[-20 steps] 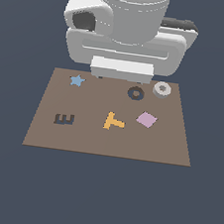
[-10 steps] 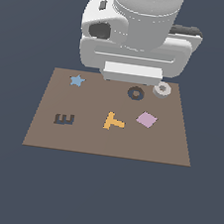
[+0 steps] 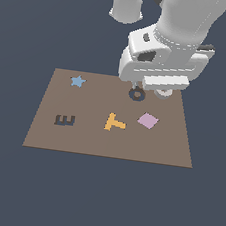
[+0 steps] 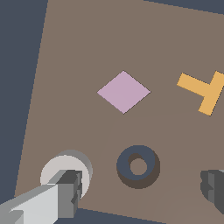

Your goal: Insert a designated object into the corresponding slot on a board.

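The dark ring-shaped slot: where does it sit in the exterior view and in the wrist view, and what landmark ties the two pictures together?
Exterior view: the slot lies near the board's far edge, just under the gripper body.
Wrist view: the slot lies between the two fingertips, beside the grey ring.
Shared landmark: the pink square, the slot's near neighbour in both.

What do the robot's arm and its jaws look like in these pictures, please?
The arm is glossy white with rounded, bulky segments. The hand block carries a dark oval opening on its side and a flat white bar beneath. In the wrist view the gripper has a pale grey finger ending in a dark grey, blocky, ridged tip.
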Controlling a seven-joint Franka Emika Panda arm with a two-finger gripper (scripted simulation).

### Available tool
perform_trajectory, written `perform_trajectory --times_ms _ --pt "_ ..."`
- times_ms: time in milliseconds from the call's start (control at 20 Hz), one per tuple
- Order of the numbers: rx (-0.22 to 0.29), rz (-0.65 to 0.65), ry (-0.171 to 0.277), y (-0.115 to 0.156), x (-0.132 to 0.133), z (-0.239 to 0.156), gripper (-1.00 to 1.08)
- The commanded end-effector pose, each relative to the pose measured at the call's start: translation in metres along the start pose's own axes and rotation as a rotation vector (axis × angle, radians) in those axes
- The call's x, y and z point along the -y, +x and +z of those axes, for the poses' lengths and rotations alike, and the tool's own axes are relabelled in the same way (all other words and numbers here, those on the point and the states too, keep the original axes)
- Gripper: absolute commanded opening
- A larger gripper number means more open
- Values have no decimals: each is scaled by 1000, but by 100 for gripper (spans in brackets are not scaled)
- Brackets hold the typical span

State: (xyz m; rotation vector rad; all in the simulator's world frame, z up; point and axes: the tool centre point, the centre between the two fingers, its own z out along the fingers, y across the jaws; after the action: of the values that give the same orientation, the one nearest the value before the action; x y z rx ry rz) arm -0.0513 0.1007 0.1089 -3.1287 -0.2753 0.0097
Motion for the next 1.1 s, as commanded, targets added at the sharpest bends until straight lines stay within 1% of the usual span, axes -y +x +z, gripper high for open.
perform_trajectory --times_ms 0,200,450,650,850,1050 --pt "-2 -49 1 -10 24 17 100" --pt "-4 -108 1 -23 51 37 100" --pt "-6 -153 1 -34 72 54 100" --pt "-6 -166 0 -37 78 59 100" --pt "-5 -165 -1 -37 77 59 100" --pt "-5 -165 -1 -37 77 67 100"
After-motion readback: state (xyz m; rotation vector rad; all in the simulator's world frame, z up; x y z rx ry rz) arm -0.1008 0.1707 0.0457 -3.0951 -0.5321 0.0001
